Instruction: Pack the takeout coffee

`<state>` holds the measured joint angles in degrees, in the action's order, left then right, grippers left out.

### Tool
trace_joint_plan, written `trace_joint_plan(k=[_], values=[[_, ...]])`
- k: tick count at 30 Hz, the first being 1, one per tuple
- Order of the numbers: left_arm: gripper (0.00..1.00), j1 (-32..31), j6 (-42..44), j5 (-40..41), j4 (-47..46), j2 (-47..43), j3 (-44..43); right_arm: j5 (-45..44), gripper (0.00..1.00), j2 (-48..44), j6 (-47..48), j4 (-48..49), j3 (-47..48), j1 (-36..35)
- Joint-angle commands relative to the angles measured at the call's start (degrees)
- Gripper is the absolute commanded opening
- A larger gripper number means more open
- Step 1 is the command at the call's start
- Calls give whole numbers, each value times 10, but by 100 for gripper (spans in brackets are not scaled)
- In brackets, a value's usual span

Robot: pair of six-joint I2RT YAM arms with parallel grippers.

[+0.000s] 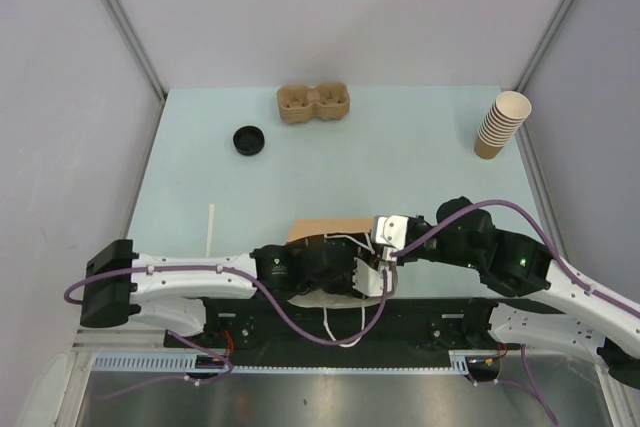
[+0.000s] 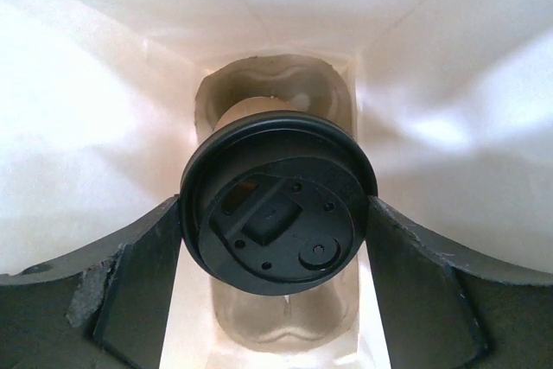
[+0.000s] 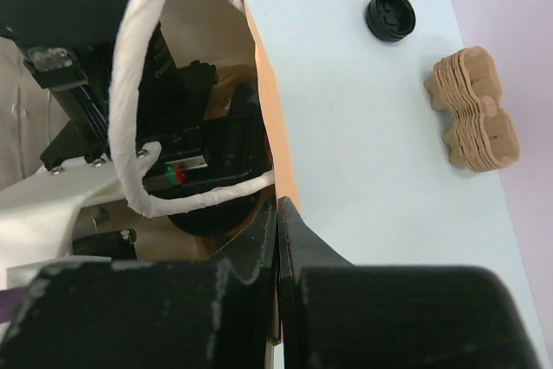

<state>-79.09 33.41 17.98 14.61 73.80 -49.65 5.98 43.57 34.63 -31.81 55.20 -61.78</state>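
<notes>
Left end effector [image 2: 275, 213] inside paper bag [image 1: 325, 228] at near edge of bench [image 1: 400, 157], clamped on black lid [image 2: 259, 162] of tan cup [image 2: 246, 114]. Right end effector [image 3: 278, 235] pinched tight on bag rim.

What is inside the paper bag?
A pulp tray lies at the bottom; the left tool holds the black-lidded cup over it. The lid hides most of both.
</notes>
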Motion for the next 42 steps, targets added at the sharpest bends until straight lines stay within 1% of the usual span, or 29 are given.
trace_joint_plan(k=[1, 10, 13, 19, 24, 26, 30, 35, 42], values=[[9, -6, -3, 21, 43, -23, -33, -13, 0, -8, 12, 32, 14, 0], [9, -6, -8, 36, 168, -47, -47, -10, 0, -10, 22, 28, 14, 0], [9, -5, -6, 35, 180, -55, -57, -8, 0, -7, 21, 31, 14, 1], [7, -5, -11, 17, 162, -74, -84, -10, 0, -4, 23, 35, 12, 0], [6, -6, -8, -15, 155, -67, -106, -7, 0, -2, 28, 38, 12, -2], [6, -6, -5, -14, 179, -54, -114, -9, 0, -2, 32, 38, 12, -2], [5, -6, -5, -8, 225, -59, -115, -15, 0, -2, 39, 38, 12, -4], [4, -6, -5, 9, 310, -57, -122, -22, 0, -2, 55, 40, 12, -14], [4, -7, -5, 38, 378, -30, -150, -39, 0, 5, 80, 41, 12, -32]])
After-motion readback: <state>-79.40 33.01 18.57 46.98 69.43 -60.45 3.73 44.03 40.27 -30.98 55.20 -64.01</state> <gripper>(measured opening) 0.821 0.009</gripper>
